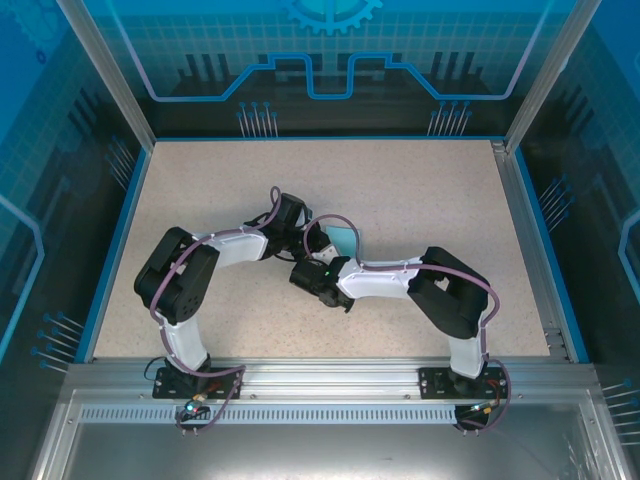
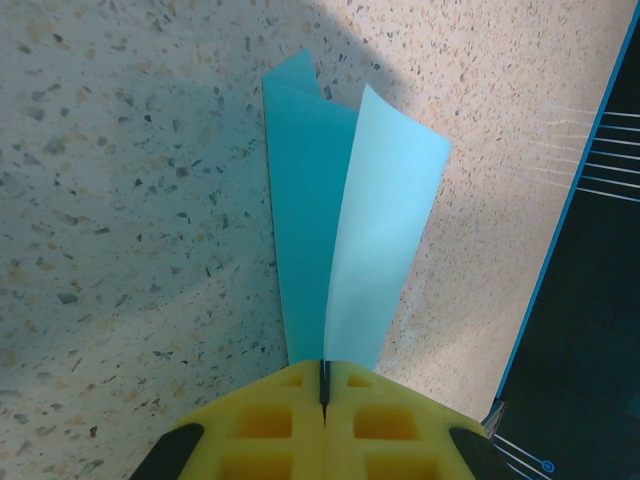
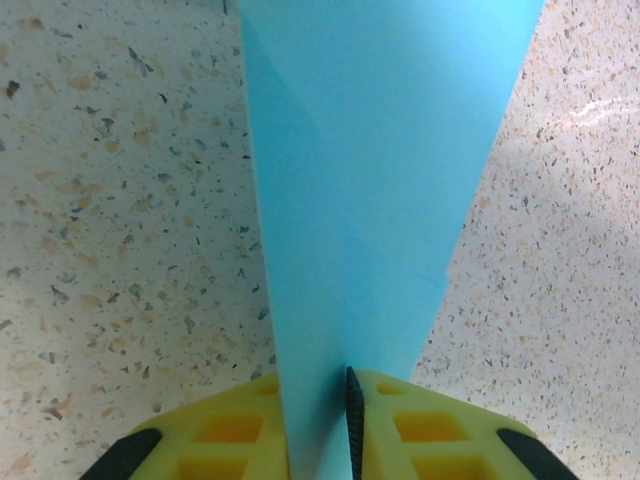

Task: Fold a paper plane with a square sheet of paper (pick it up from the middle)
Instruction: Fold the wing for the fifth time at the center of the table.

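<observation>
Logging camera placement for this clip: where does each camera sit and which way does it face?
Top external: above and behind the robot, looking down on the table; left arm and right arm show.
Left wrist: on the left arm, looking along the left tool at the folded blue paper.
Right wrist: on the right arm, along the right tool at the same paper.
Shared: both wrist views see that paper.

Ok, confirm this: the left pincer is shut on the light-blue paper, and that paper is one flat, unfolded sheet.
Not quite. The left pincer is shut on the light-blue paper, but the paper is folded, not one flat sheet. The left wrist view shows two flaps splaying apart from where the pincer clamps them.
</observation>
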### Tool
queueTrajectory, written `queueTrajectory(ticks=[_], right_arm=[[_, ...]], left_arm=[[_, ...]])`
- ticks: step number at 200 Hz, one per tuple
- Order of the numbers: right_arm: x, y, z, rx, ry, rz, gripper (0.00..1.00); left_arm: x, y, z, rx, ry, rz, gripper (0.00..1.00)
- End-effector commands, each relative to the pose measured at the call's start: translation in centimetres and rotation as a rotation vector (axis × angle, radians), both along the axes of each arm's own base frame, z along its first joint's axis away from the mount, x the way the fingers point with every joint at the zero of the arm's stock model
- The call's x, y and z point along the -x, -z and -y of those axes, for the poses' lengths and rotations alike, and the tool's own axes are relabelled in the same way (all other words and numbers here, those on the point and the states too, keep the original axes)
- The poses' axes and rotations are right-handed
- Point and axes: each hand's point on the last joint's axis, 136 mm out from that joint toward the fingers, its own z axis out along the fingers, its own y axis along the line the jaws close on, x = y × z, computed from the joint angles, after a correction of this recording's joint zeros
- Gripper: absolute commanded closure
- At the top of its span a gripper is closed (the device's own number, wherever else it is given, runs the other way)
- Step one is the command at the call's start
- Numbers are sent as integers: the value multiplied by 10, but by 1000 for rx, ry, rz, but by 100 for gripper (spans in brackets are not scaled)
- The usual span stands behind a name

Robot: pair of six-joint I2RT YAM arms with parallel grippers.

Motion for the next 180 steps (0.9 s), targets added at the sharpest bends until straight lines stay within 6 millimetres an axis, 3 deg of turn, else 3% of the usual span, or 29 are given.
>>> queueTrajectory(ticks=[1, 32, 94, 126, 180], right_arm=[[-8, -5, 0, 1, 12, 30, 83], [-8, -5, -5, -32, -13, 22, 88], [-5, 1, -22, -200, -139, -68, 93], [-1, 7, -38, -314, -270, -152, 94], [-21, 13, -16, -163, -268, -92, 99]], left_arm=[[6, -8, -2, 14, 8, -2, 96], [6, -11, -4, 8, 2, 4, 90], [7, -25, -33, -113, -92, 41, 57], [7, -29, -55, -176, -160, 47, 53], [7, -27, -59, -180, -179, 45, 52]])
